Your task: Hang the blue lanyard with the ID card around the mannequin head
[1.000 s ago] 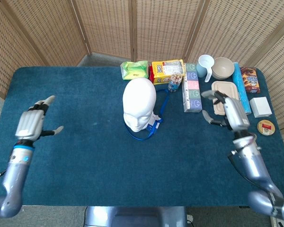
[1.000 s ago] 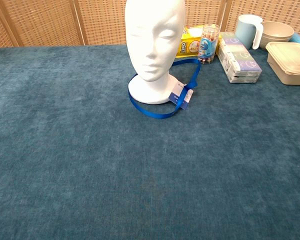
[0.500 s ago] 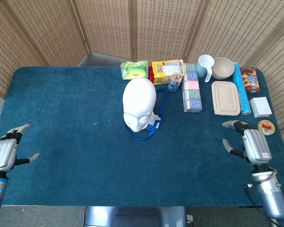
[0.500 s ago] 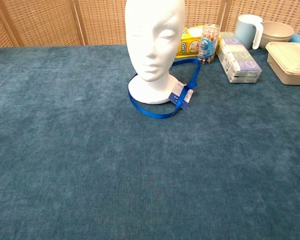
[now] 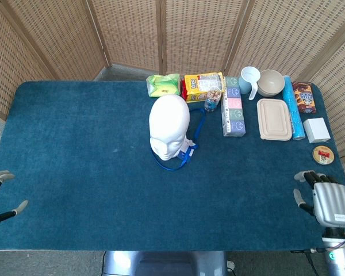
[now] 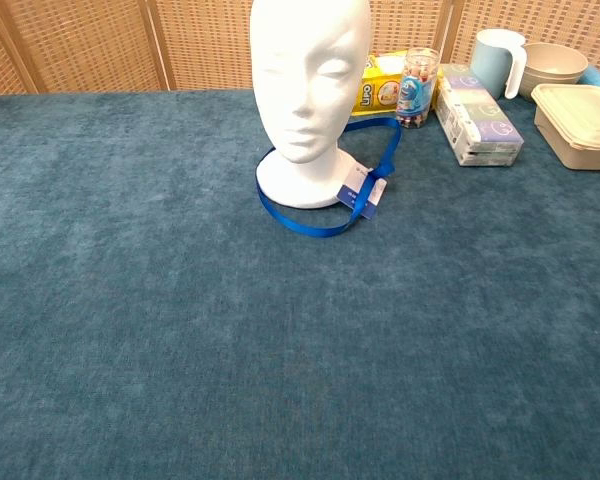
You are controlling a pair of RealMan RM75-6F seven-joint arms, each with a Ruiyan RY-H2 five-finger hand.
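right hand empty, candy jar (lid on), lidded tub

In front of me the white foam mannequin head stands upright on the blue cloth-covered table. The blue ribbon lanyard loops around its base, its ID card lying just beside the base.
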